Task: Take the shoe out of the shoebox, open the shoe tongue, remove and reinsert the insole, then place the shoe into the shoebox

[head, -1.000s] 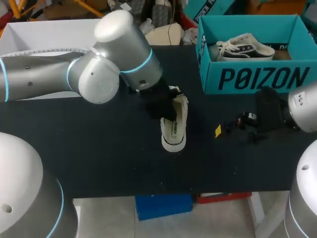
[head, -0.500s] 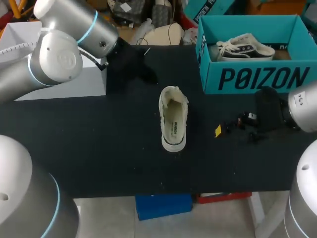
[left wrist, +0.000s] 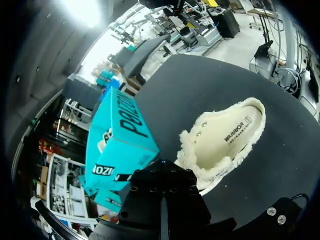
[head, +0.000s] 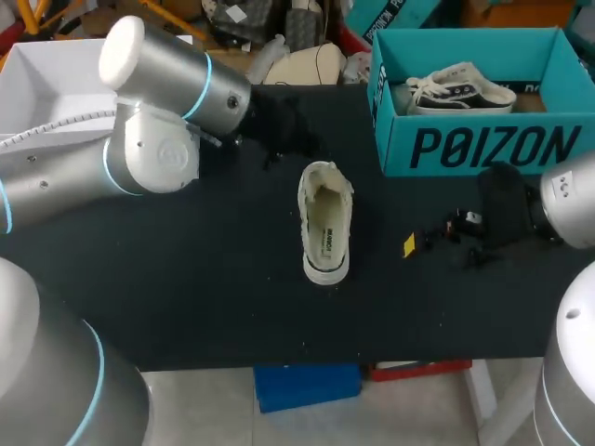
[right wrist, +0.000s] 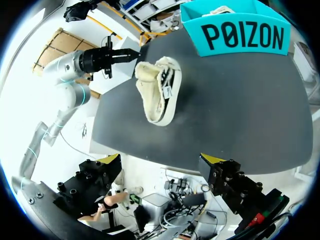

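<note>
- Black table (head: 186,279) fills the head view; everything below sits on it or over it.
- Left arm (head: 158,158) comes in from the left side, and its wrist reaches toward the far edge of the table.
- Right arm (head: 567,200) is at the right edge, well above the table, below the box in the head view.
- Teal shoebox (head: 493,144) stands open at the far right corner of the table — no lid on it.
- Cream shoe (head: 325,223) stands on its sole near the middle of the table, left of the box and well apart from it. Its opening faces up, the lining is fleecy and the printed insole shows inside. Its heel points toward the near edge.
- A white shoe (head: 460,88) with dark trim lies inside the box.
- Right gripper (right wrist: 161,161): yellow tips spread wide with nothing between them, and the cream shoe lies well ahead of it.
- Left gripper (head: 279,130) hangs just past the toe of the cream shoe, not touching it — it is shut.
</note>
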Robot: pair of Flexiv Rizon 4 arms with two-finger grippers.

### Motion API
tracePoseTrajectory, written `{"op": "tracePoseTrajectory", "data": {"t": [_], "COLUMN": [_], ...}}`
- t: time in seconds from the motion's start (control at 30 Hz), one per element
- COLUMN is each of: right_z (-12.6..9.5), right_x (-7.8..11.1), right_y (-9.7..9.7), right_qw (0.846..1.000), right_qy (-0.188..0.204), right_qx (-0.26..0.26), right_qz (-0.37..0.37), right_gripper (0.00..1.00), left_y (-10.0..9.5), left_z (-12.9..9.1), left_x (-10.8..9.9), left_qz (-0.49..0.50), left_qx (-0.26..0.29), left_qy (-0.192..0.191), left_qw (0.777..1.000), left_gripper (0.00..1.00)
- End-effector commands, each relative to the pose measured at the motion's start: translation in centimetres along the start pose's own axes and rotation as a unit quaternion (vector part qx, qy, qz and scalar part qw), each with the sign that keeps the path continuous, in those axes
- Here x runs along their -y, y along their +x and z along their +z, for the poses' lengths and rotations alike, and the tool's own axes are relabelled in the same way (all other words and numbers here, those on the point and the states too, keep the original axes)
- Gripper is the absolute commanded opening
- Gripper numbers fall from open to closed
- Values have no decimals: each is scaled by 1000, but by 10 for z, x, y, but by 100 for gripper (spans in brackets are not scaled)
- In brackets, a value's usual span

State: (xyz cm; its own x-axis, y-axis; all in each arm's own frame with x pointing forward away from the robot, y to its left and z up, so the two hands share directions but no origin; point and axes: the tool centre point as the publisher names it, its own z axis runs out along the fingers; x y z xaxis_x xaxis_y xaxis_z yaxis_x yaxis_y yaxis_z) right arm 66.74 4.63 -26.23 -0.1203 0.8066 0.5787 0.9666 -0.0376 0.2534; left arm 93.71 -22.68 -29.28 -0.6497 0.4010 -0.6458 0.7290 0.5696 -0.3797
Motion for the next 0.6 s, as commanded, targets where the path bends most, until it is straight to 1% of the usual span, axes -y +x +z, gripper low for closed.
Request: {"op": "tracePoseTrajectory", "data": {"t": [0.03,0.23,0.43,0.6], "right_z": [1,1,1,1], "right_x": [0,0,0,0], "right_y": [1,1,1,1], "right_qw": [1000,1000,1000,1000], "right_qy": [0,0,0,0], "right_qx": [1,1,1,1], "right_qz": [0,0,0,0], "right_gripper": [100,100,100,100], "left_y": [-11,5,27,41], "left_z": [36,39,41,48], "left_x": [-2,3,2,8], "left_qz": [12,41,44,46], "left_qx": [-51,-117,-143,-159], "left_qy": [-3,6,11,20], "left_qw": [999,992,989,986], "left_gripper": [0,0,0,0]}}
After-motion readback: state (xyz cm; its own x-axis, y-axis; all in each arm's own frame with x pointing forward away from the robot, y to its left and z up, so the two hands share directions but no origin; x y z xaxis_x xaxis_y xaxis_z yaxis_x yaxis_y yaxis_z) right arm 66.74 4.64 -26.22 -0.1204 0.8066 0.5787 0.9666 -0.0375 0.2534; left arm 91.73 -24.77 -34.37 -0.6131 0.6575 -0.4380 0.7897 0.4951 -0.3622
